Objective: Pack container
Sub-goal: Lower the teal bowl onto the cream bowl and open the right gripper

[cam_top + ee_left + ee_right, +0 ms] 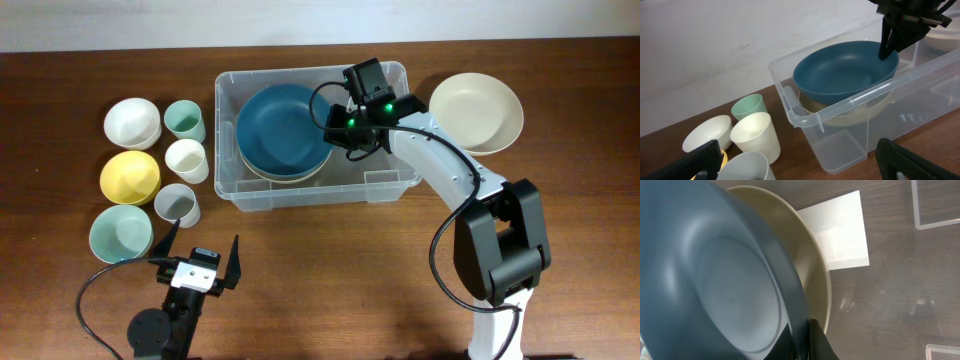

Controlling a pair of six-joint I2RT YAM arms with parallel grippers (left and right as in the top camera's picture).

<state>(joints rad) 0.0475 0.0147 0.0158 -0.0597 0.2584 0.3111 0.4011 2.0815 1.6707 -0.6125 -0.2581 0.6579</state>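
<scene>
Rt claw pinching blue bowl rim in container; lt claw spread.

Container: blue plate fills its 9 o'clock half, right gripper pinching that plate's 3 o'clock rim, the 3 o'clock half open from above, cups and bowls crowding the outside at 9 o'clock.

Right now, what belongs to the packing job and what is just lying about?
In the job: large clear plastic tub; dark blue round plate in the right tool; cream round plate beneath it.
Lying about, maybe next: second cream plate beside the tub; white bowl; yellow bowl; pale green bowl; mint cup; white cup; grey cup; open left tool.
</scene>
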